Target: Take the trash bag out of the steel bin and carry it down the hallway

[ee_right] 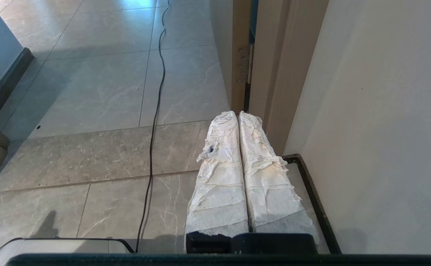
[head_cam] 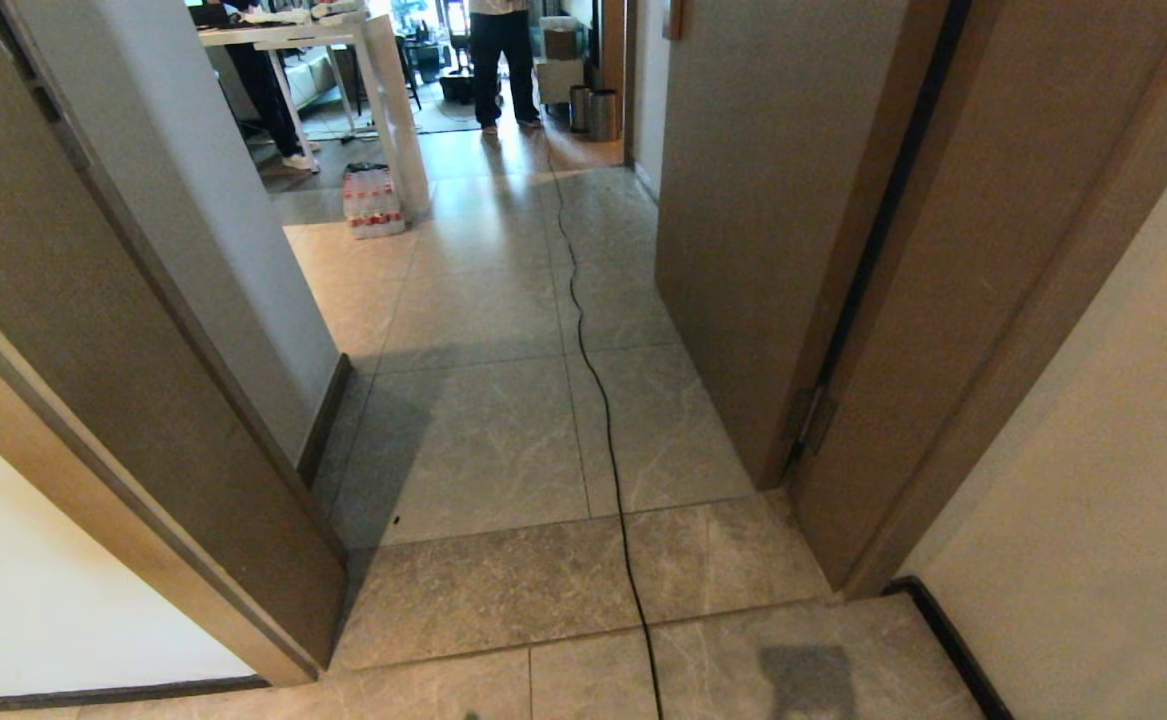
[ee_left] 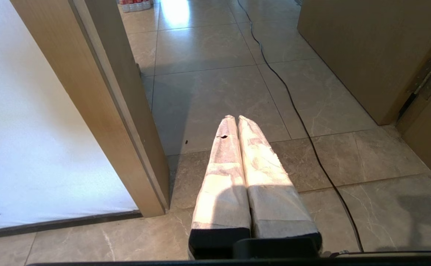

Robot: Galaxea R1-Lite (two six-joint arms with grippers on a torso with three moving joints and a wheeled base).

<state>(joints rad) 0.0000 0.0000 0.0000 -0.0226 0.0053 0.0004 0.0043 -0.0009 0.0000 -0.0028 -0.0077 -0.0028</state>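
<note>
Left door frame (head_cam: 143,420) up close, left gripper (ee_left: 236,119) low beside it — wrapped fingers pressed together, holding nothing. Hallway (head_cam: 503,430) tiles run ahead, black cable (head_cam: 603,420) down the middle. Far end: water bottle pack (head_cam: 373,202), white table (head_cam: 343,60), a person's legs (head_cam: 503,65), steel bin (head_cam: 603,115) by the wall. Trash bag not visible. Right gripper (ee_right: 237,114) by right wall — jaws together, empty.

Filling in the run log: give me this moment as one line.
left hand shut, empty | right hand shut, empty | no bag in view | bins far down hallway
</note>
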